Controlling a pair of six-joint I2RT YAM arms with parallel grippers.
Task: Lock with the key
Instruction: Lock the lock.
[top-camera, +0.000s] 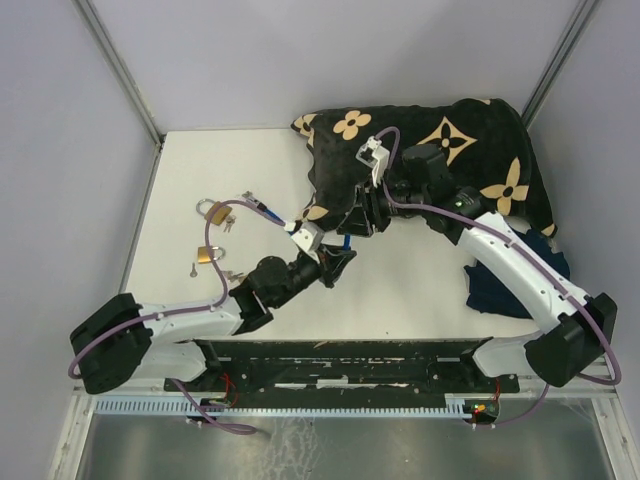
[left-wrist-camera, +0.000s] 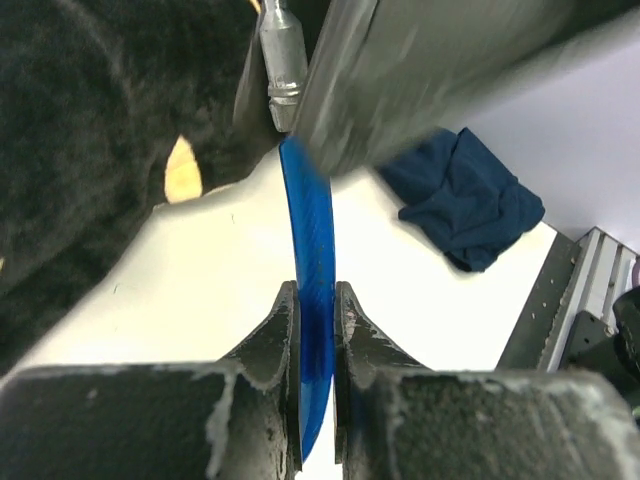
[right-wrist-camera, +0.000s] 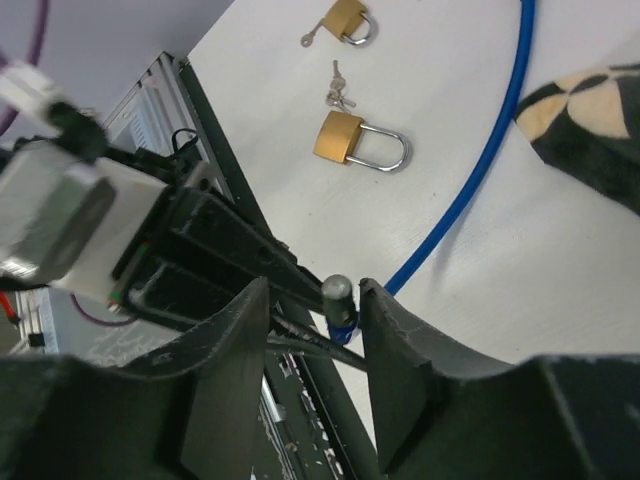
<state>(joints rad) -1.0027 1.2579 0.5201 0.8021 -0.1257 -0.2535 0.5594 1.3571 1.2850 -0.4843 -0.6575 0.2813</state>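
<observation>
So both arms meet over the middle of the white tabletop (top-camera: 250, 170), and what they're sharing is a blue cable (left-wrist-camera: 312, 230). The left claw (left-wrist-camera: 316, 300) is clamped right on it. In the left wrist view the two fingers pinch the cable flat between them, and it runs up from there to a silver metal end (left-wrist-camera: 283, 60).

The right claw (right-wrist-camera: 315, 300) isn't gripping anything as far as I can see. Its fingers stand apart with that same metal tip sitting in the gap, closer to one finger and with clear daylight on the other side. From that tip the cable sweeps away across the tabletop in a long curve.

The actual lock stuff is off on the left side, well apart from both claws. One brass padlock (top-camera: 213, 212) lies flat there, with a second padlock (top-camera: 208, 256) just below it in the top view. Small keys (right-wrist-camera: 340, 93) lie loose between and beside them.

There's also a black cloth with tan flowers (top-camera: 440, 150) bunched at the back right, and a dark blue rag (top-camera: 497, 287) beside the right arm.
</observation>
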